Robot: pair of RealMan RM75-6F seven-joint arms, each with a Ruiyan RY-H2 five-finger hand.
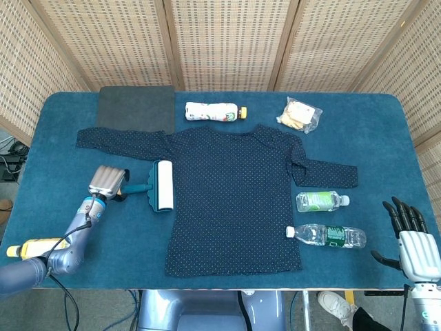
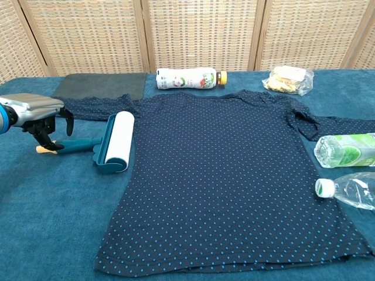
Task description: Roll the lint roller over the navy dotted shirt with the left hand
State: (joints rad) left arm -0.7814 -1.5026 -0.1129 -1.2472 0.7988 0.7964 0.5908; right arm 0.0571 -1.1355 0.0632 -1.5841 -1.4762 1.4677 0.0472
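One teal-handled lint roller with a white drum (image 2: 108,143) lies near the table's left edge, drum touching the flat-spread navy dotted shirt (image 2: 228,175), ready for rolling. Left hand (image 2: 36,114) hovers over the handle's end, fingers (image 2: 42,136) spread, touching without grasping. Right hand (image 1: 411,238) idles, fingers extended, empty, near the front right corner.

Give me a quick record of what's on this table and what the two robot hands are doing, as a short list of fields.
surface: blue table
shirt: navy dotted shirt, spread flat mid-table
roller: lint roller, lying at the shirt's left edge, handle pointing left
left hand: left hand over the handle end, fingers down around it; grip not closed
right hand: right hand at the table's near right corner, fingers apart, holding nothing
bottles: two bottles lying right of the shirt, one behind it
other: dark mat, snack bag
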